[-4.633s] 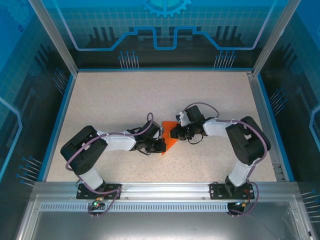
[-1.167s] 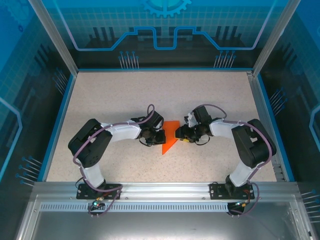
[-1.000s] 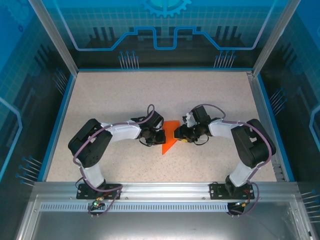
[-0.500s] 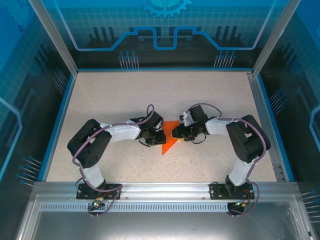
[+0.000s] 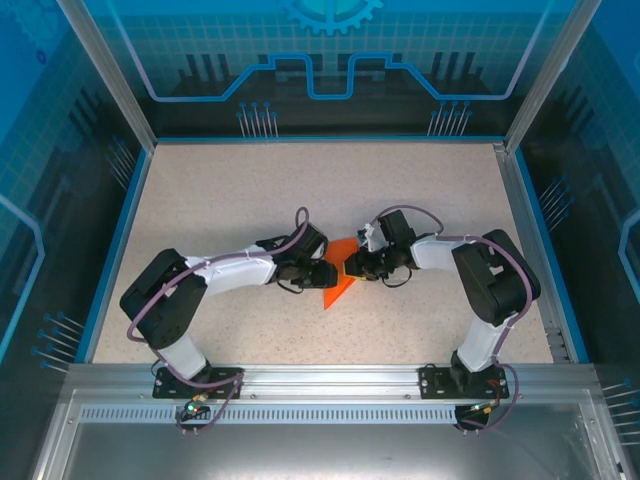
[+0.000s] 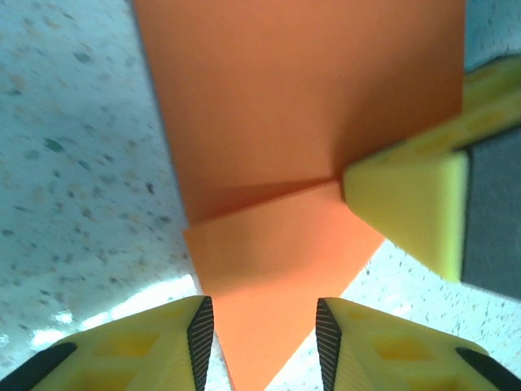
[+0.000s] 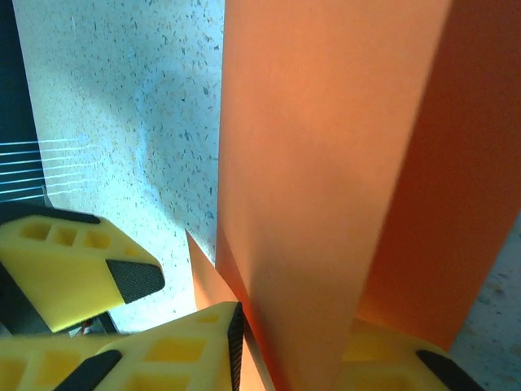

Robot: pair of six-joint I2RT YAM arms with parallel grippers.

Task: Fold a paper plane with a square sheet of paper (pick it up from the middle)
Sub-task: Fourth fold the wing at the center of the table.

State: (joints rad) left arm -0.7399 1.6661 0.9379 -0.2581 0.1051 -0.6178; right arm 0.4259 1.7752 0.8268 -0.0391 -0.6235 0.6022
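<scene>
While the square sheet of paper (image 5: 338, 283), already creased to a point, lies mid-table, my left gripper (image 6: 264, 326) at its nine o'clock stands parted astride the tip (image 6: 248, 371), holding nothing. My right gripper (image 7: 297, 338), at three o'clock, brackets a raised flap (image 7: 326, 163); whether it pinches I cannot tell. Most folds toward the paper plane remain, I judge.

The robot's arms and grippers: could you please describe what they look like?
The left arm and the right arm each have white links between bulky black joint housings, with a grey-purple cable looping alongside. The left gripper and the right gripper have yellow fingers with hollow cells and black ribbed pads.
</scene>
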